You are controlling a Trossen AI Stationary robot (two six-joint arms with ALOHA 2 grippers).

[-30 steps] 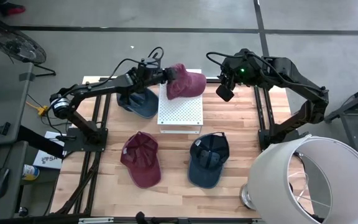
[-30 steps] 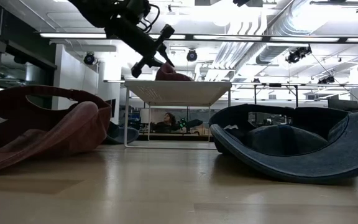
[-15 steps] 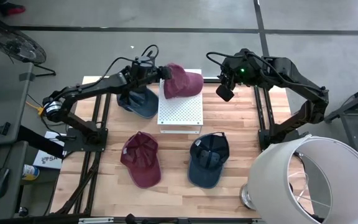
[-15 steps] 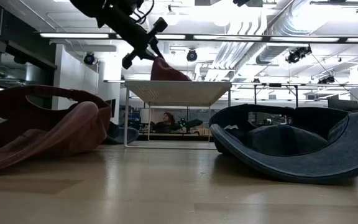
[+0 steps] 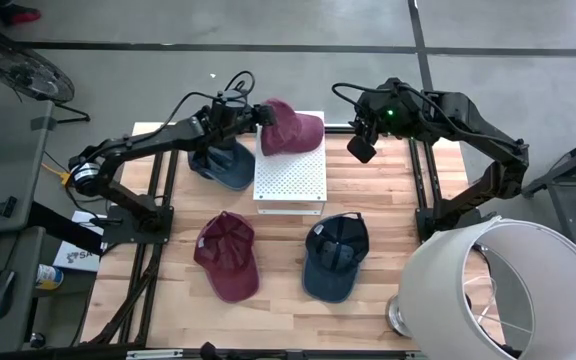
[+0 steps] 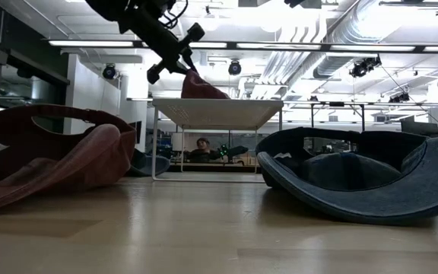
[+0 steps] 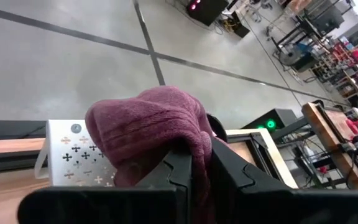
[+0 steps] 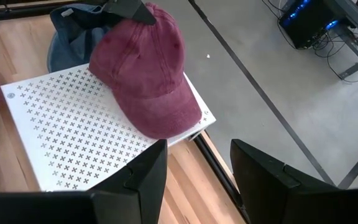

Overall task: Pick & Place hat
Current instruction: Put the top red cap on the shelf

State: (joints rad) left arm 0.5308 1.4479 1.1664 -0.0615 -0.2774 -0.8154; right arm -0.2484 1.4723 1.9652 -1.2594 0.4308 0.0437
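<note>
Left claw (image 5: 259, 117) is clamped on the edge of the maroon hat (image 5: 293, 127), which rests on the far part of the white perforated stand (image 5: 290, 176). Right claw (image 5: 362, 148) hangs beside the stand, fingers parted, holding nothing.

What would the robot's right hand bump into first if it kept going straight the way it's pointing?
Probably the maroon hat on the white perforated stand. The right hand, fingers apart, points at that far corner, with the hat straight ahead. Depth is hard to judge, so it might hit the stand's edge first.
</note>
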